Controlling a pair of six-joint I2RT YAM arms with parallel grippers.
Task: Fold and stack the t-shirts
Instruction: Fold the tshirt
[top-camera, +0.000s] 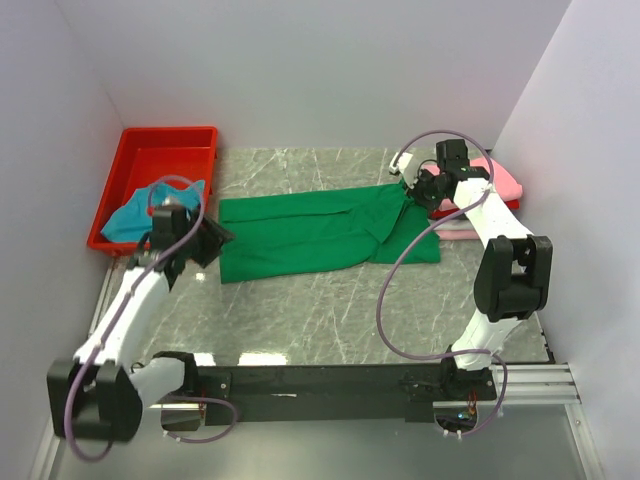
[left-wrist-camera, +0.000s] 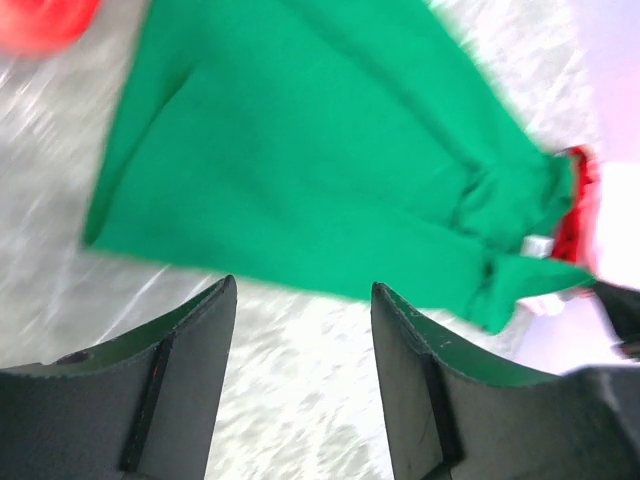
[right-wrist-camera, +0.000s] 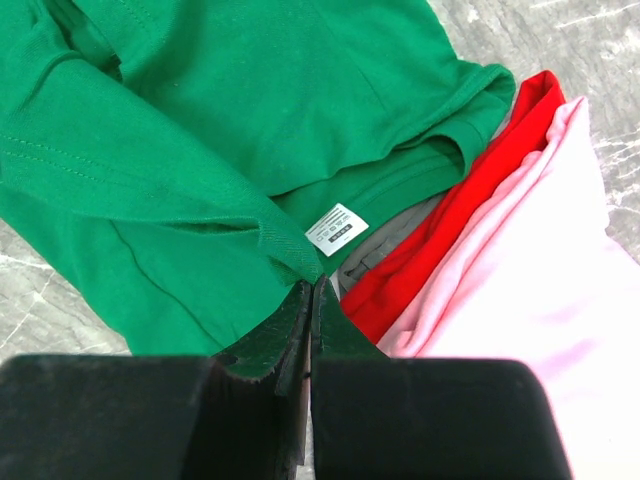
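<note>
Though blurry, green t-shirt (left-wrist-camera: 300, 170) recognisable.

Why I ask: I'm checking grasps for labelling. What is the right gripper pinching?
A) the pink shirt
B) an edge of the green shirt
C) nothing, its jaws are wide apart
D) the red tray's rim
B: the right wrist view shows the right gripper with its jaws shut on a folded edge of the green shirt, just below the white label.

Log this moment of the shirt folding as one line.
green shirt: laid out | left gripper: open, empty | right gripper: shut on green shirt at collar | pink shirt: stacked on red shirt
</note>
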